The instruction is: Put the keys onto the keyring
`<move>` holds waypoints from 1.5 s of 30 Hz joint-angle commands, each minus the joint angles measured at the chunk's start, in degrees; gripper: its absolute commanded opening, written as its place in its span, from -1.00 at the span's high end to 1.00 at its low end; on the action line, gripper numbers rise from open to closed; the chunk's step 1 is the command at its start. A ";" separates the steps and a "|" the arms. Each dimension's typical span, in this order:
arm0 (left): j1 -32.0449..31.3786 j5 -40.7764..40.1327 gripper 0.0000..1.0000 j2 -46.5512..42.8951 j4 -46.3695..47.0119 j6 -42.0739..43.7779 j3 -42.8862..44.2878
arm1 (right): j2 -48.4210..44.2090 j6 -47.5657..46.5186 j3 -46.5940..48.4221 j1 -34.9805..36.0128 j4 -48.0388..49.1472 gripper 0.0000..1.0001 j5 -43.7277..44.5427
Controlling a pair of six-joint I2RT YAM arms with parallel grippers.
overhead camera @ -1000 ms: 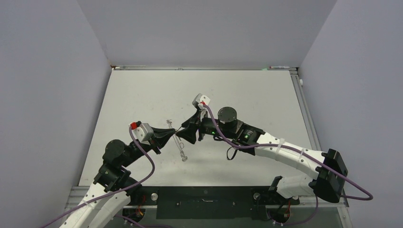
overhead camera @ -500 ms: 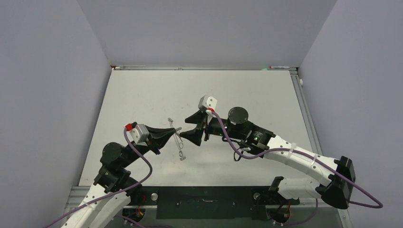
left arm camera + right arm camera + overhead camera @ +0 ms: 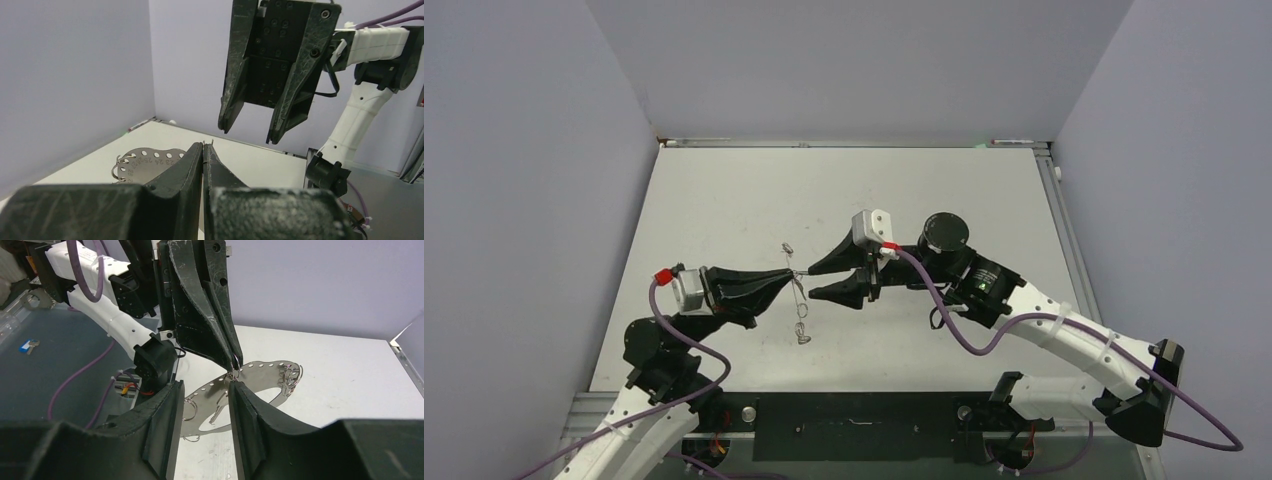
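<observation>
The keyring (image 3: 801, 330) is a thin silver band with numbered holes and small loops on its rim. It stands on edge, held by my left gripper (image 3: 790, 276), which is shut on its rim. The left wrist view shows the shut fingertips (image 3: 203, 145) and the band (image 3: 145, 161) behind them. My right gripper (image 3: 812, 281) is open and empty, just right of the ring and facing the left gripper. In the right wrist view (image 3: 204, 386) the band (image 3: 265, 366) lies beyond its open fingers. A slim silver piece (image 3: 218, 414) hangs there. No black-headed key shows.
The white table (image 3: 924, 190) has grey walls on three sides and a metal rail (image 3: 1064, 220) along its right edge. In the right wrist view a small blue-tagged item (image 3: 27, 346) lies off the table, by the arm bases.
My right gripper has risen and levelled out with its jaws open. My left gripper has turned and risen, still holding the ring.
</observation>
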 commanded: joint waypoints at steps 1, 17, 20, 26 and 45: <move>0.33 2.52 1.00 0.63 10.60 -4.33 -0.08 | 0.29 -2.03 3.41 -0.35 -0.71 0.25 -1.73; 0.33 6.40 1.00 2.03 14.40 -6.82 -0.92 | 3.56 0.61 5.45 -0.14 2.21 0.45 -0.86; 0.33 6.54 1.00 2.12 14.35 -6.76 -0.92 | 4.01 0.78 5.64 -0.15 2.54 0.49 -1.50; 0.33 6.53 1.00 2.23 14.39 -6.81 -1.01 | 4.65 0.78 5.85 0.40 2.85 0.58 -1.91; 0.33 6.03 1.00 2.46 13.58 -6.40 -0.83 | 4.90 2.78 6.04 1.38 3.26 0.46 -3.85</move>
